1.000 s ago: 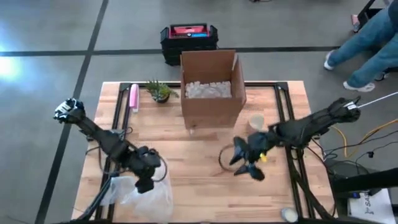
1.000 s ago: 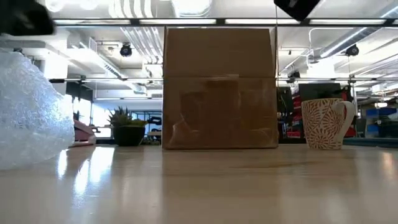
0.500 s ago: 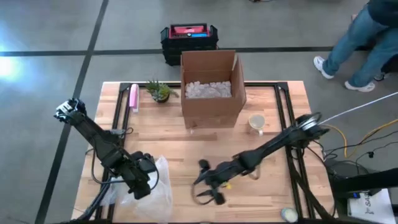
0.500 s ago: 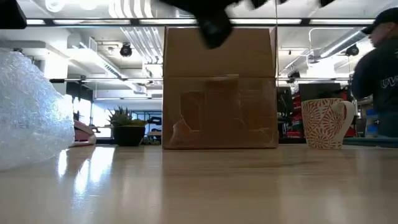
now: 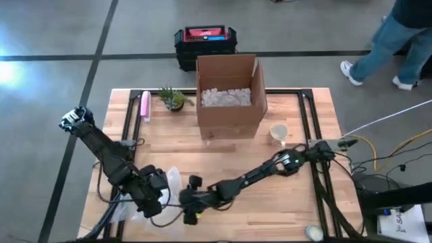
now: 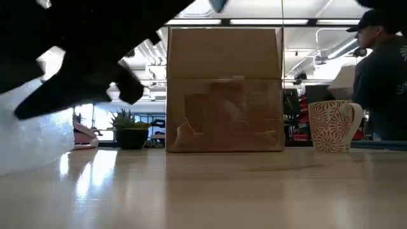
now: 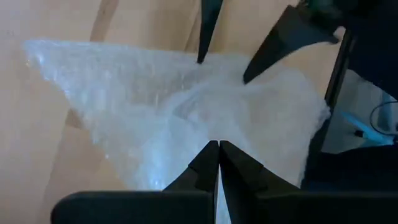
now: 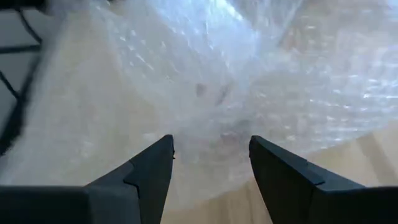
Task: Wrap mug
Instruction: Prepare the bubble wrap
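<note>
One mug (image 5: 277, 132) stands upright on the surface (image 5: 223, 162), just beside the cardboard box (image 5: 229, 94), well apart from both arms. It looks ceramic, patterned, with one handle: we judge it stiff, breakable and somewhat heavy, best taken by the handle or across the rim.

One sheet of bubble wrap (image 5: 172, 182) lies crumpled at the near left part of the surface. We judge it very light, limp and slippery; an edge or corner pinch suits it better than a grab at the bulk.

The left gripper (image 7: 218, 149) has its jaws pressed together on a fold of the wrap. The right gripper (image 8: 211, 152), reached far across, hangs over the same sheet with jaws wide and nothing between them.

Count: one mug, one sheet, one box holding white packing fill, one small potted plant (image 5: 173, 99), one pink object (image 5: 144, 104) by the plant, two arms. A person (image 6: 381, 70) stands beyond the surface.
</note>
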You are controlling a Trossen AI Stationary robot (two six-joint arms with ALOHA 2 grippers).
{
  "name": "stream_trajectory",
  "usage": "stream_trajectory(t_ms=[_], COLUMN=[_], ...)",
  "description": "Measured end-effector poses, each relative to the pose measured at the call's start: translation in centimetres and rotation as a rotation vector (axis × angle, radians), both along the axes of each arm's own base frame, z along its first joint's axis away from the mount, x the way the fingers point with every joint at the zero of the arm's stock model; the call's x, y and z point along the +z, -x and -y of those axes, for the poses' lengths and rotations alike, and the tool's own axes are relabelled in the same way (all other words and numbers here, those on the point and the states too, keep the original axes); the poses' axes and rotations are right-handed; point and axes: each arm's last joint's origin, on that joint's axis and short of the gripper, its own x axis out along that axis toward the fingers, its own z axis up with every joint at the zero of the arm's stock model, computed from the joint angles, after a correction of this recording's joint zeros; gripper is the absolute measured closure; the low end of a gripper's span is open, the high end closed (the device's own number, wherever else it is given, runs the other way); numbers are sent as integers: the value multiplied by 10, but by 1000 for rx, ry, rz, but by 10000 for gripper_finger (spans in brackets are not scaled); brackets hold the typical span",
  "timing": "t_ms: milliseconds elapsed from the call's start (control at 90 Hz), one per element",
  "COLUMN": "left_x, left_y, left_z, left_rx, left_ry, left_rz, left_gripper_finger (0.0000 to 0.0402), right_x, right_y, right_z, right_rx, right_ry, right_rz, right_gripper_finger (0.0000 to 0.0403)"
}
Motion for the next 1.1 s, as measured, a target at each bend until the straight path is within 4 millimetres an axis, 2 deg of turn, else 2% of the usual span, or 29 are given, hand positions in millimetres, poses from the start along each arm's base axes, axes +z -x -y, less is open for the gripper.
stream_trajectory(t_ms=[78, 178, 233, 356, 511, 656, 756, 900, 1022, 1100], left_x=[-3, -8, -10, -13, -14, -25, -43, -82, -118, -132], left_y=[-1, -4, -5, -6, -10, -18, -26, -37, -39, -37], left_z=[3, 6, 7, 9, 11, 17, 22, 28, 29, 28], left_rx=[-19, -30, -31, -35, -18, 6, 24, 35, 81, 114], left_ry=[-19, -34, -40, -47, -69, -97, -164, -270, -367, -405], left_rz=[-3, -8, -13, -17, 27, 79, 74, -12, -93, -116], left_gripper_finger=[402, 402, 402, 402, 402, 402, 402, 402, 402, 402], right_x=[-3, 0, 2, 13, 38, 41, 42, 39, 40, 41], right_y=[-1, 4, 9, 32, 65, 80, 86, 94, 100, 106], right_z=[1, 3, 5, 7, -4, -13, -19, -25, -23, -24], right_rx=[-13, 4, 13, 5, 25, 36, 49, 72, 58, 52], right_ry=[37, 100, 137, 259, 391, 429, 445, 459, 482, 495], right_rz=[-69, -174, -230, -408, -563, -628, -645, -683, -734, -775], right_gripper_finger=[274, 366, 389, 390, 398, 401, 401, 402, 402, 402])
